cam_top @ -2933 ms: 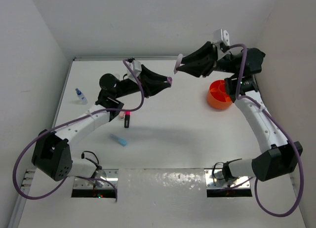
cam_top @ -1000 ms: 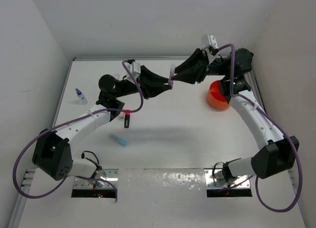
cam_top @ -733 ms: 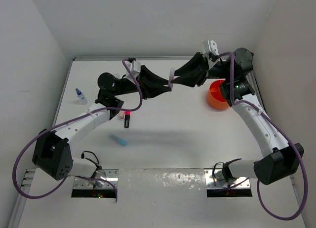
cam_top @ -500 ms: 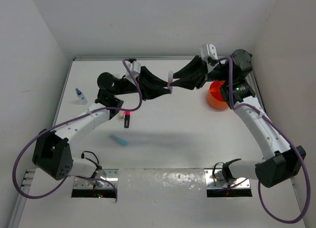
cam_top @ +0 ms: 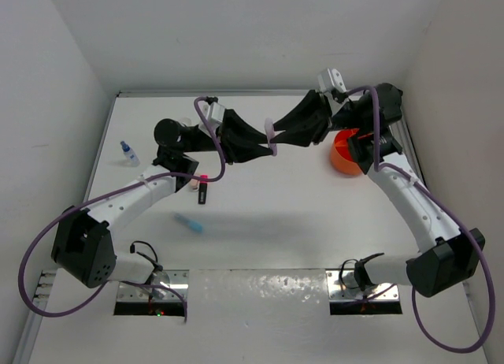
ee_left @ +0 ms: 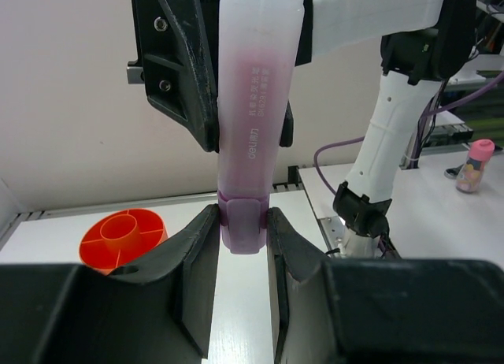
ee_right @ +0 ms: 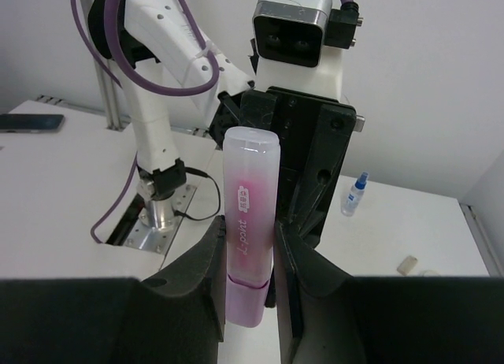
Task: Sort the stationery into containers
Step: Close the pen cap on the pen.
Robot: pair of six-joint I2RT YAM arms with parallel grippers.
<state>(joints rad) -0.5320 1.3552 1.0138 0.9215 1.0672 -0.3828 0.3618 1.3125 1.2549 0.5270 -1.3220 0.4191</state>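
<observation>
Looks like a mid-air capping. L hand [ee_left: 241,246] is clenched on one end of the pink highlighter [ee_left: 256,104], which sits well above the bench [cam_top: 276,214]. R hand [ee_right: 250,254] is clamped on the opp. end, so both grip it at once. To do this well, I'd say L should let go fully once the cap is on and back straight off w/o twisting. R can then carry it right to the orange tub [cam_top: 340,161] and drop it in one compartment.
</observation>
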